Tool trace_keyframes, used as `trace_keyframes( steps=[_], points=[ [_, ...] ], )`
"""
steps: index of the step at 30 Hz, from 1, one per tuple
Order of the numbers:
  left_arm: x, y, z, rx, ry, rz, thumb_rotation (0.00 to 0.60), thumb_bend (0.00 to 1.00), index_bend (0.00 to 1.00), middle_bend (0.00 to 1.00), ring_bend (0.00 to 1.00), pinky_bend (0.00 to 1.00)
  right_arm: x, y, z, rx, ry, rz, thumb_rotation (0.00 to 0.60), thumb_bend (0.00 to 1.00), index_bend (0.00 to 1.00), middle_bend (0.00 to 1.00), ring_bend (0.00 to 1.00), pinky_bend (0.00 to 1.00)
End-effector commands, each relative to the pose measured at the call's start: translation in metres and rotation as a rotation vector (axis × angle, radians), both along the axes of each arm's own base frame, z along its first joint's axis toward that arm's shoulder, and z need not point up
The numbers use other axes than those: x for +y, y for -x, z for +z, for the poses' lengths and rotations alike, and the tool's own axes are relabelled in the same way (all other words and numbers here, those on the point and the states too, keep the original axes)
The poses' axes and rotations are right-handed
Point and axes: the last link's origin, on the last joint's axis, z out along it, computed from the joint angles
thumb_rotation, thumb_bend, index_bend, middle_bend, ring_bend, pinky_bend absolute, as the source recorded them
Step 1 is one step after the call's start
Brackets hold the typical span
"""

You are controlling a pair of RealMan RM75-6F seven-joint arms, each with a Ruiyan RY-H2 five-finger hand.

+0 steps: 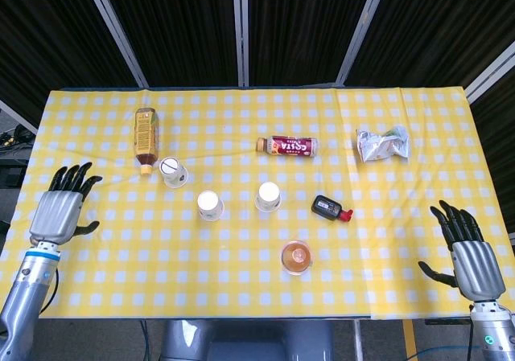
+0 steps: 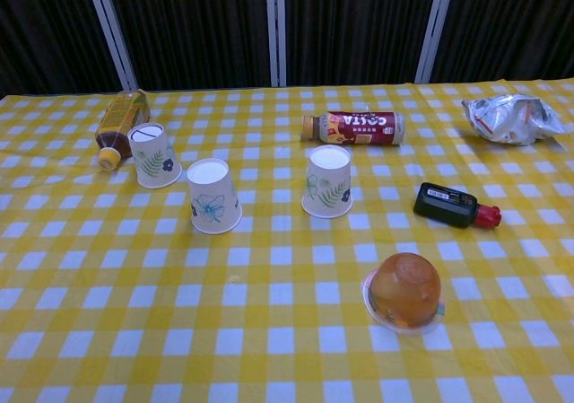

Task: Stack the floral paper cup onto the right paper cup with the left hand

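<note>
Three upside-down paper cups stand on the yellow checked table (image 1: 113,248). The middle one, with a blue flower print (image 1: 209,207) (image 2: 213,197), stands between a leaf-print cup at the left (image 1: 173,171) (image 2: 154,156) and a leaf-print cup at the right (image 1: 269,197) (image 2: 327,182). My left hand (image 1: 60,208) hovers open over the table's left edge, well left of the cups, fingers spread. My right hand (image 1: 469,252) is open at the table's near right corner. Neither hand shows in the chest view.
A tea bottle (image 1: 146,138) lies behind the left cup. A Costa bottle (image 1: 290,145) lies behind the right cup. A small black bottle with a red cap (image 1: 331,208), a jelly cup (image 1: 297,257) and a crumpled foil bag (image 1: 384,144) lie to the right.
</note>
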Motion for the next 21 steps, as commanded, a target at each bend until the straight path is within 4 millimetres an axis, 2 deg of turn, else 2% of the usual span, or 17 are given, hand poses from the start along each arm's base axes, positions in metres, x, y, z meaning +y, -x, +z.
trace_keyframes(
  steps=[1, 5, 8, 10, 17, 21],
  points=[
    [0.03, -0.017, -0.007, 0.027, 0.035, -0.015, 0.6, 0.21, 0.2, 0.0, 0.0, 0.0, -0.001, 0.002, 0.002, -0.005, 0.004, -0.007, 0.6, 0.06, 0.05, 0.0, 0.0, 0.0],
    [0.06, -0.033, -0.016, 0.02, 0.084, -0.004, 0.6, 0.23, 0.2, 0.0, 0.0, 0.0, -0.002, 0.003, 0.006, -0.017, 0.014, -0.012, 0.6, 0.06, 0.05, 0.0, 0.0, 0.0],
    [0.078, -0.042, -0.023, 0.032, 0.122, 0.005, 0.6, 0.31, 0.19, 0.0, 0.0, 0.0, -0.003, 0.005, 0.009, -0.025, 0.016, -0.018, 0.6, 0.06, 0.05, 0.0, 0.0, 0.0],
    [0.087, -0.049, -0.028, 0.047, 0.143, 0.003, 0.6, 0.33, 0.19, 0.0, 0.0, 0.0, -0.004, 0.007, 0.011, -0.028, 0.015, -0.027, 0.6, 0.06, 0.05, 0.0, 0.0, 0.0],
    [0.108, -0.065, -0.044, 0.074, 0.182, 0.012, 0.6, 0.33, 0.24, 0.0, 0.0, 0.0, -0.006, 0.012, 0.015, -0.041, 0.019, -0.047, 0.6, 0.06, 0.05, 0.0, 0.0, 0.0],
    [0.121, -0.072, -0.053, 0.078, 0.197, 0.026, 0.6, 0.27, 0.26, 0.0, 0.0, 0.0, -0.007, 0.013, 0.018, -0.05, 0.029, -0.052, 0.6, 0.06, 0.05, 0.0, 0.0, 0.0]
  ],
)
